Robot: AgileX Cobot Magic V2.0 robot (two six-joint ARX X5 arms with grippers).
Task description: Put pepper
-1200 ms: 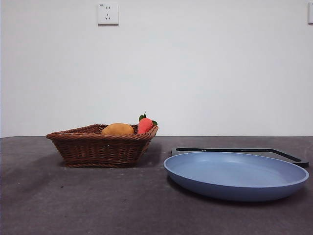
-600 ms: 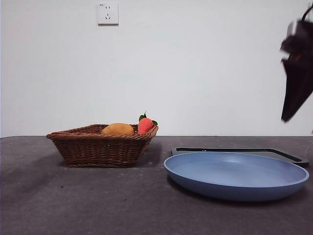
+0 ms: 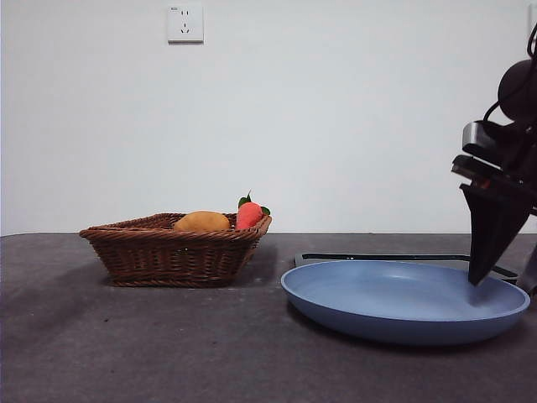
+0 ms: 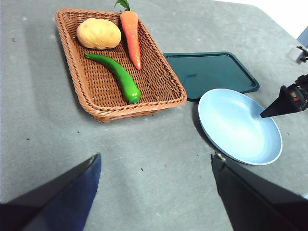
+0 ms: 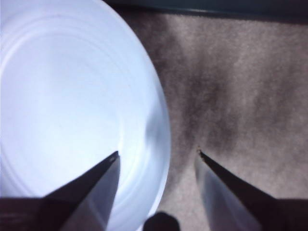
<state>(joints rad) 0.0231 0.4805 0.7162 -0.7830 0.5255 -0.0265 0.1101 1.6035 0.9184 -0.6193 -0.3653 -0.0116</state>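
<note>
The counter (image 3: 168,344) is a dark grey, slightly mottled surface running back to a plain white wall with a white socket (image 3: 185,23) high up. On the left sits a wicker basket (image 4: 163,82); the pepper (image 4: 118,74) lies inside it, beside a potato (image 4: 98,33) and a carrot (image 4: 131,33). To the right rests a blue plate (image 3: 403,302), with a dark tray (image 4: 209,72) just behind it. The right end effector (image 5: 156,156) hangs low over the plate's right rim, jaws apart, one over the plate and one over the counter, holding nothing. The left end effector (image 4: 156,163) waits high above the near counter, jaws spread wide and empty.
</note>
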